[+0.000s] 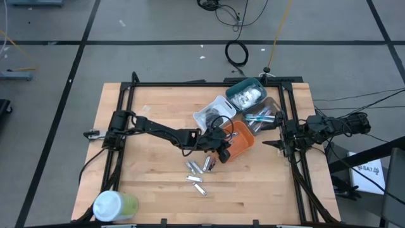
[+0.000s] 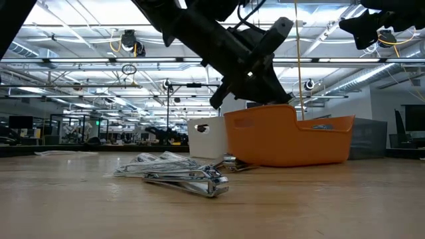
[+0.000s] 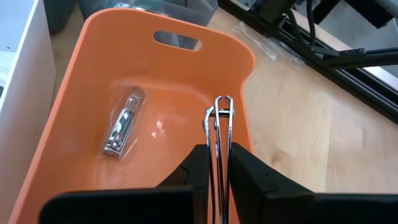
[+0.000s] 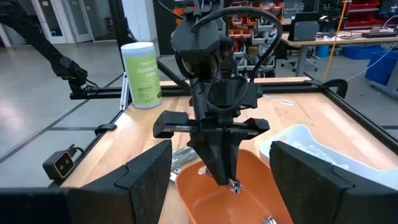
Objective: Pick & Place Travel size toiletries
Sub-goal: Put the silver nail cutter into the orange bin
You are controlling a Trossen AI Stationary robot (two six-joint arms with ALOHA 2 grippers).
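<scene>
The toiletries here are small silver nail clippers. Several lie in a loose heap on the table [image 1: 199, 172] [image 2: 178, 176], near-left of the orange bin [image 1: 241, 140] [image 2: 292, 136]. One clear-wrapped clipper [image 3: 123, 122] lies flat on the orange bin's floor [image 3: 87, 118]. My left gripper [image 1: 223, 149] [image 2: 257, 85] [image 3: 219, 163] hangs over the bin's near end, shut on another clipper. My right gripper [image 1: 285, 137] [image 4: 221, 186] waits open at the table's right edge, facing the left gripper. My left gripper pinches a silver clipper [image 3: 219, 134] between its two fingers [image 3: 198, 167]. The clipper lies along the fingers and its free end [image 3: 224, 99] sticks out past the tips. The fingers slant down from above. The clipper is lifted clear, over the orange bin's inside; its tip [image 4: 234, 184] shows below the fingers.
A white bin [image 1: 214, 114] [image 2: 206, 136], a teal bin [image 1: 247, 95] and a dark bin with blue-white sticks [image 1: 266, 118] crowd the far right behind the orange one. A large white-and-green cylinder [image 1: 114, 206] [image 4: 142, 73] stands at the near-left corner. A black frame rail [image 1: 297, 164] borders the table.
</scene>
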